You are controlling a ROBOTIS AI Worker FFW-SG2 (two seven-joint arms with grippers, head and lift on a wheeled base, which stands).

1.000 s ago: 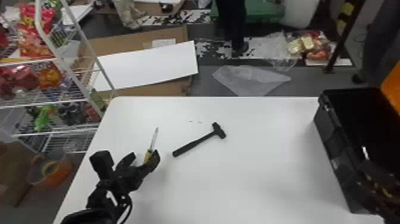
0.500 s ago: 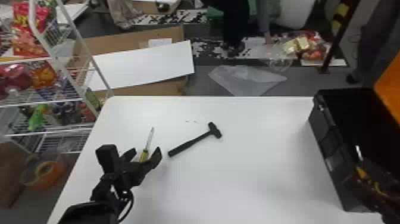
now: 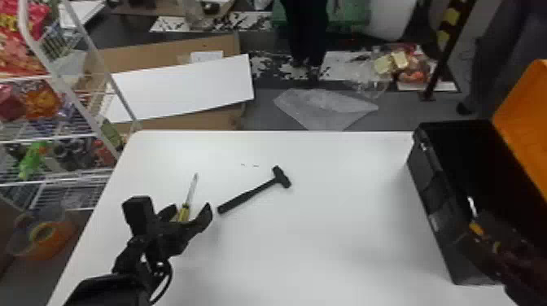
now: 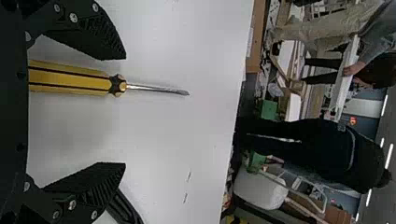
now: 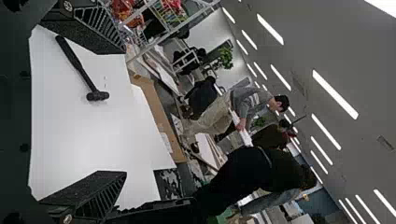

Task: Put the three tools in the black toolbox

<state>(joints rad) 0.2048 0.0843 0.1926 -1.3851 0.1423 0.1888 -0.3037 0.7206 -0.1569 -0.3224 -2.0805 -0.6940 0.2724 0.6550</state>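
Left claw (image 3: 191, 208), head view: its fingers are standing well apart, in a released state, one on each side of the yellow-handled screwdriver (image 3: 184, 213). The screwdriver is lying on the white tabletop (image 3: 325, 244), its shaft pointing away from the robot. Left wrist view: the handle is lying between the fingers, nearer one than the other, and is touching neither. Hammer (image 3: 248, 196): this tool is lying on the tabletop between the screwdriver and the black toolbox (image 3: 431, 203), much nearer the screwdriver; its head is pointing obliquely away, its handle end sitting near the left claw. Toolbox: this is standing at the tabletop's right side, its orange lid (image 3: 529, 130) rising along its right side. Right claw (image 3: 517, 252): this is hanging at the near part of the toolbox; in the right wrist view its fingers are parting widely and gripping nothing. A small orange-yellow patch (image 3: 476, 228) is showing beside it, too unclear to name. Wire shelving (image 3: 81, 179) is standing left of the tabletop, holding packets.
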